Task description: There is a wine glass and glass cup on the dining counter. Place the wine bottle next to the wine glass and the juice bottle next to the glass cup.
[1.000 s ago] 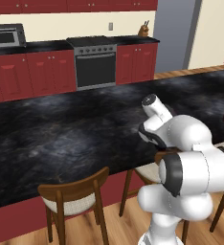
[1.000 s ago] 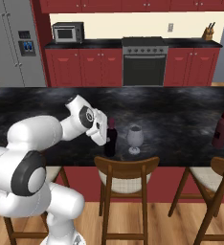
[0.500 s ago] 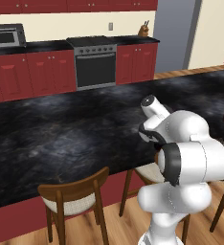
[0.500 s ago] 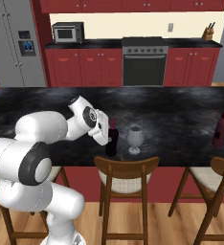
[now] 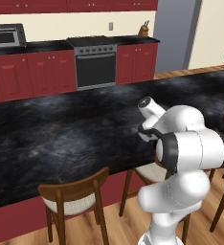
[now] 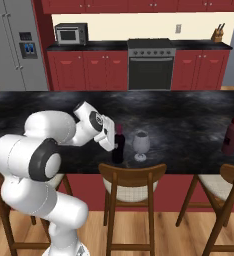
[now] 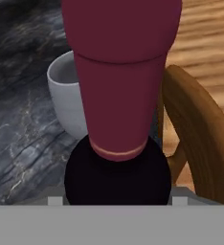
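Gripper at wine bottle, grip state unclear; bottle upright on dining counter beside wine glass.

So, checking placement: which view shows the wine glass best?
The right base view: the whole wine glass stands beside the wine bottle. The hand view catches part of its bowl behind the bottle.
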